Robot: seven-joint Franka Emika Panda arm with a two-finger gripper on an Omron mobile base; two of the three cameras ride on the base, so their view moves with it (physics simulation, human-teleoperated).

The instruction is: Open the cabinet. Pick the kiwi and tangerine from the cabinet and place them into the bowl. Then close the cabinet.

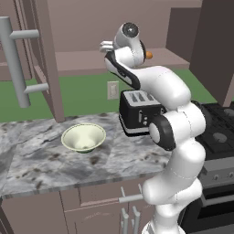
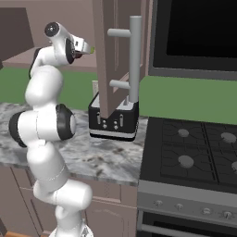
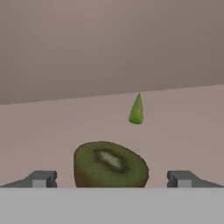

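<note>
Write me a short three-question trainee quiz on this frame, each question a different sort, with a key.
1. True or false: in the hand view, the end effector is shut on the kiwi.
2. Multiple choice: in the left base view, the bowl on the counter holds: A) a tangerine, B) a kiwi, C) no fruit.
3. Fill in: on the cabinet shelf, beyond the kiwi, stands a small pointed ____ object.

Key: 1. False; its fingers stand wide apart on either side of the kiwi, not touching it. 2. C. 3. green.
</note>
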